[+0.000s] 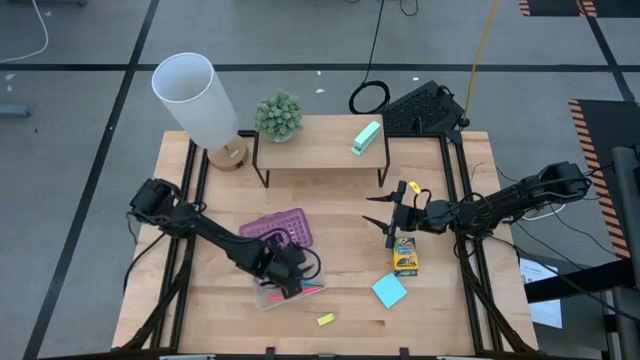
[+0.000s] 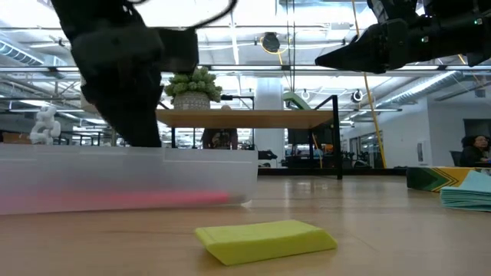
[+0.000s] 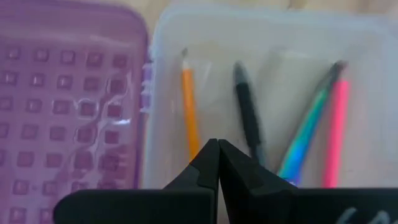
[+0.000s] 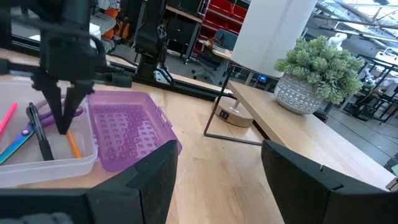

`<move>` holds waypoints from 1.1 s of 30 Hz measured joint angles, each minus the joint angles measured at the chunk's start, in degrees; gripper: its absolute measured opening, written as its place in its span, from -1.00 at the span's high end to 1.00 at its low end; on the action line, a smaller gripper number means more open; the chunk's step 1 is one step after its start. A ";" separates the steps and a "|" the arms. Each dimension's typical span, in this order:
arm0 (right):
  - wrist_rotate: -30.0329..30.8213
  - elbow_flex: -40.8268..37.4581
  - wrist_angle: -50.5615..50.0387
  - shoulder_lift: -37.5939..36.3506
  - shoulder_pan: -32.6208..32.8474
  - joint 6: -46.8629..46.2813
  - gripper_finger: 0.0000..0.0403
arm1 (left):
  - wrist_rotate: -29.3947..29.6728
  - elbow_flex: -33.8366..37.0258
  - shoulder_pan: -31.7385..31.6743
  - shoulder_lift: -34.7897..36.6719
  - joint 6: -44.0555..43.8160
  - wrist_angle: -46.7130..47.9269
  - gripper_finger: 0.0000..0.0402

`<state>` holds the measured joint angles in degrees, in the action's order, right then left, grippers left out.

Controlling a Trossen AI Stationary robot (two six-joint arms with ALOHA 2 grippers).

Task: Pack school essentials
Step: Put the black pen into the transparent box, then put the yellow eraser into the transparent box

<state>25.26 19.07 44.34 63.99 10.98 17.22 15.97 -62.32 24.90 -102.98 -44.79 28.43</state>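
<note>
No writing is readable. Inside the clear case (image 1: 285, 285), the left gripper (image 3: 217, 155) has its jaws pressed together between the orange pencil (image 3: 189, 118) and black pen (image 3: 249, 121), which lie parallel. Right of the case, the crayon box (image 1: 405, 257) lies below the right gripper (image 1: 385, 222), jaws spread.

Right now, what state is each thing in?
Clear case: open, purple lid flipped back.
Pencils and pen: lying inside the case.
Crayon box: on the table, unpacked.
Sticky-note pad: on the table, unpacked.
Eraser: on the table, unpacked.
Left tool: shut, over the case.
Right tool: open, empty.
</note>
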 joint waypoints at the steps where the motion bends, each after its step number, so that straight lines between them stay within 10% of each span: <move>1: -0.01 0.00 0.00 0.00 0.00 0.01 -0.12 | -0.56 0.04 -0.16 -0.11 0.05 0.25 0.95; 21: 0.00 0.00 0.39 0.00 0.00 0.00 -0.12 | -4.48 0.08 0.81 -1.38 -0.20 -4.00 0.95; 27: -0.02 0.02 0.30 0.00 0.00 0.02 -0.12 | -13.88 0.05 1.97 -0.08 0.80 -7.66 0.95; 33: -0.02 0.00 0.36 0.00 0.00 0.00 -0.12 | -5.47 -0.03 2.63 0.94 0.72 -5.61 0.95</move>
<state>25.24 19.07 44.69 63.99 10.98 17.21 10.50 -62.35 27.53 -102.04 -44.07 22.82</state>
